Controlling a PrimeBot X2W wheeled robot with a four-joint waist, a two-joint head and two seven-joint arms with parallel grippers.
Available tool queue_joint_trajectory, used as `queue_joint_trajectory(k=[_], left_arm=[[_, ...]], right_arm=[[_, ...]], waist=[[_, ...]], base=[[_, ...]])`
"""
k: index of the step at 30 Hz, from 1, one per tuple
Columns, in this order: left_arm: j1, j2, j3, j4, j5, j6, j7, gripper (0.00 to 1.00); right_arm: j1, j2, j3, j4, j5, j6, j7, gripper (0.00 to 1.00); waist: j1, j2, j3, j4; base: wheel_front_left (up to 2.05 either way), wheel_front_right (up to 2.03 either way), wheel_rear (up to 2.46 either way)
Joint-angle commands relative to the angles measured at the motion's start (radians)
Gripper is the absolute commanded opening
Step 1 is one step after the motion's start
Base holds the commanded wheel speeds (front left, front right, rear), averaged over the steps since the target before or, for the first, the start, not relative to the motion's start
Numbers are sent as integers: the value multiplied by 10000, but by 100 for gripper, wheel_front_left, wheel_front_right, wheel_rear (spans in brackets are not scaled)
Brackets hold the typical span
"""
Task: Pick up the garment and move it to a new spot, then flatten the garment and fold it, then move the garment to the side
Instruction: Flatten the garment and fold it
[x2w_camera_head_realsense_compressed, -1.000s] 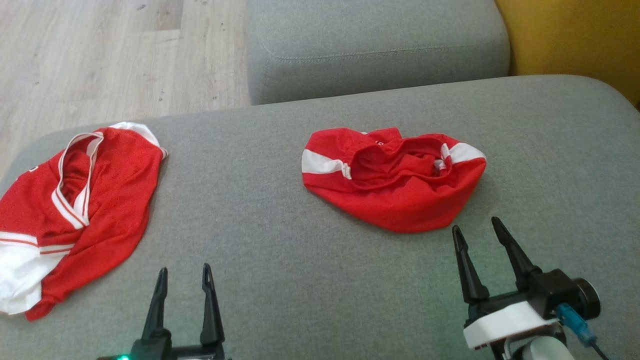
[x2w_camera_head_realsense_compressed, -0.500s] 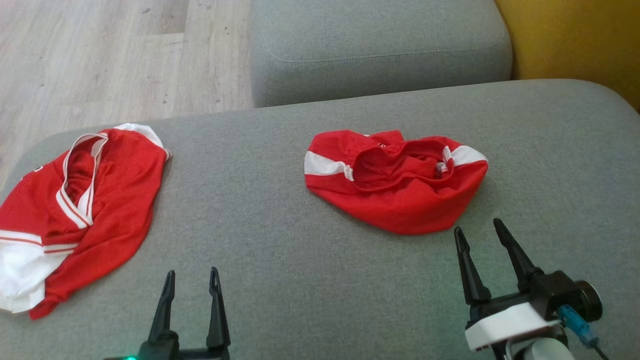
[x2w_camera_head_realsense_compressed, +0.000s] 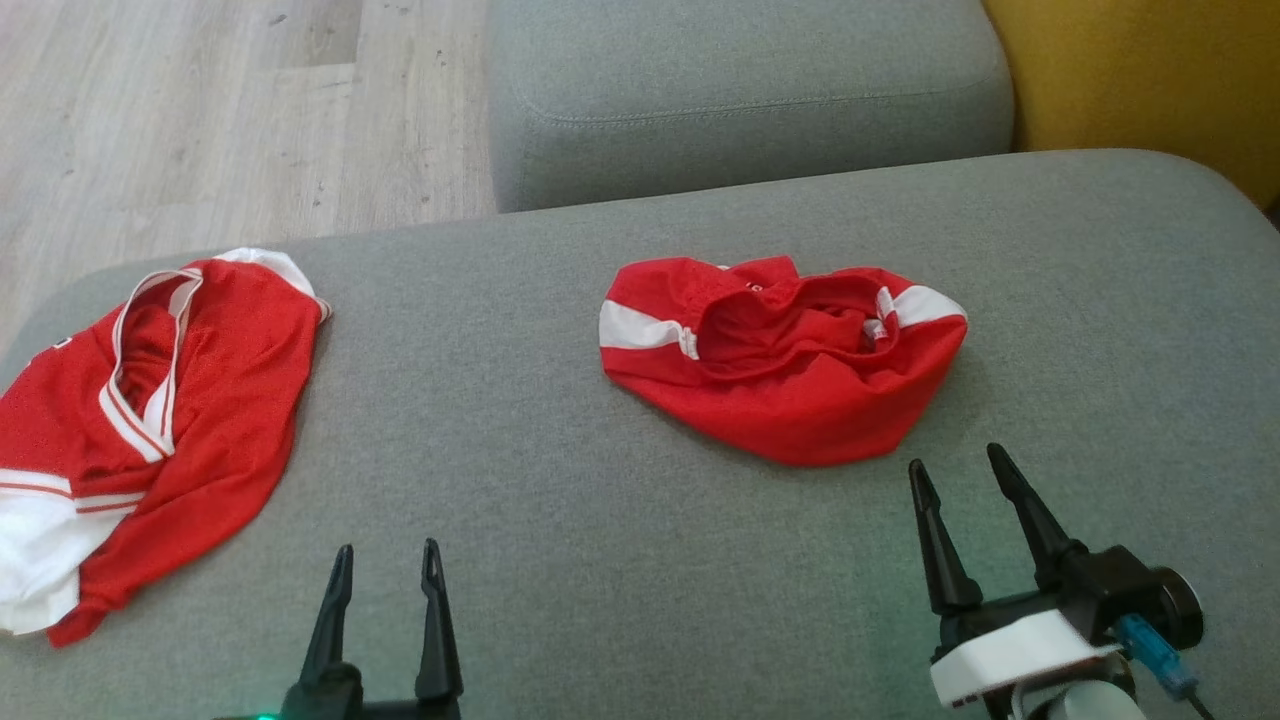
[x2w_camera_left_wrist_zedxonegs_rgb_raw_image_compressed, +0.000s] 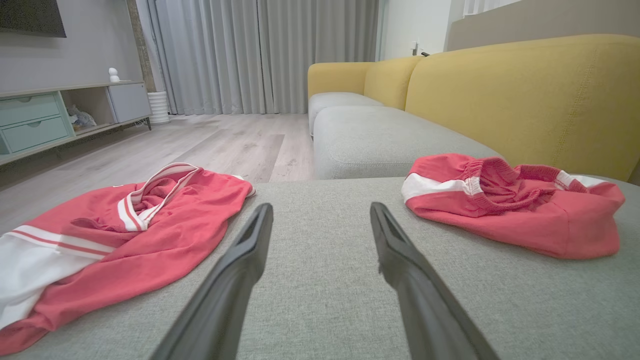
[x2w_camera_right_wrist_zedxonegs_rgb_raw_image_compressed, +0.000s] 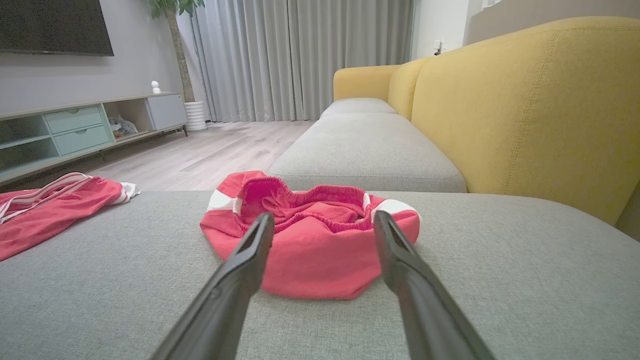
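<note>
Red shorts (x2w_camera_head_realsense_compressed: 785, 365) lie bunched on the grey cushion (x2w_camera_head_realsense_compressed: 600, 560), their long side running left to right across the robot's front. The right claw (x2w_camera_head_realsense_compressed: 954, 458) hangs just short of their near edge, fingers apart and empty, pointing at them. The left claw (x2w_camera_head_realsense_compressed: 388, 548), also spread and empty, sits well off to their left, so the right arm looks best placed to reach

The left gripper (x2w_camera_head_realsense_compressed: 387, 548) and right gripper (x2w_camera_head_realsense_compressed: 955, 458) have tapering black fingers; at the right's five o'clock sit a white bracket (x2w_camera_head_realsense_compressed: 1010, 650) and blue plug (x2w_camera_head_realsense_compressed: 1150, 645).
</note>
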Motion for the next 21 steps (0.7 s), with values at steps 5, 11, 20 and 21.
queue_joint_trajectory(k=[5,11,20,21], left_arm=[[-384,-28,150,-232,96,-74,-95,100],[-669,-28,-107,-220,88,-184,-95,100],[-3324,-28,-1384,454,-290,-965,-95,100],[-3838,-28,-1591,674,-470,-1104,-95,100]], right_arm=[[-325,-22,249,-299,42,67,-36,100],[-464,-22,392,-411,-4,67,-36,100],[-1289,-22,779,-643,-52,67,-36,100],[-1427,-22,801,-683,-38,67,-36,100]], waist=[[0,0,46,-71],[0,0,420,-389],[0,0,2072,-1360],[0,0,2295,-1497]], base=[[0,0,0],[0,0,0],[0,0,0],[0,0,0]])
